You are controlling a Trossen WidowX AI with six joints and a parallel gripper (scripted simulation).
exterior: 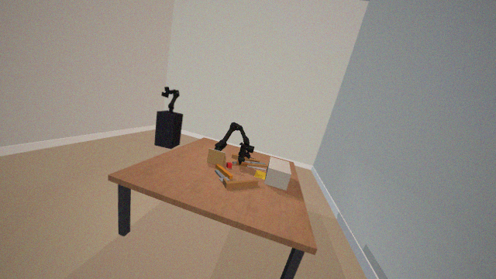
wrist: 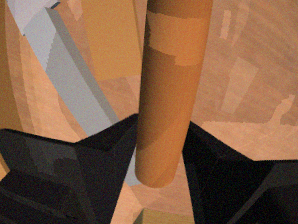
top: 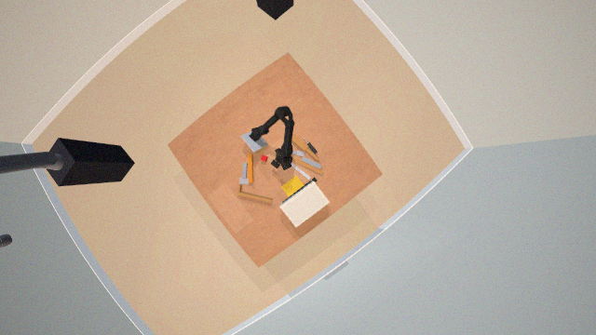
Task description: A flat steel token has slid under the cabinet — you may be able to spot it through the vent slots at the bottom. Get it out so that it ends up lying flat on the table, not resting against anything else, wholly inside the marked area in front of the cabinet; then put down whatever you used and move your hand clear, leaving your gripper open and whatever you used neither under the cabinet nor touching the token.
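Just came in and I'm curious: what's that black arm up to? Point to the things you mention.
The arm's pincer (top: pixel 276 164) (exterior: pixel 241 162) (wrist: pixel 160 121) is shut on an orange-brown rod (wrist: pixel 172 95), held over the table (top: pixel 223 205) (exterior: pixel 201 194). The yellow patch (top: pixel 292 185) (exterior: pixel 260 174) lies in front of the white cabinet (top: pixel 304 204) (exterior: pixel 278 174). No token can be made out on the patch, so the retrieval looks unfinished.

Worktop: reddish-brown, wood-look, faint grain, matt. Held rod: orange-brown, smooth, wood or plastic, can't tell. End effector: matt black. Cabinet: off-white, matt, smooth.

Brown table bearing white cabinet, red cube.
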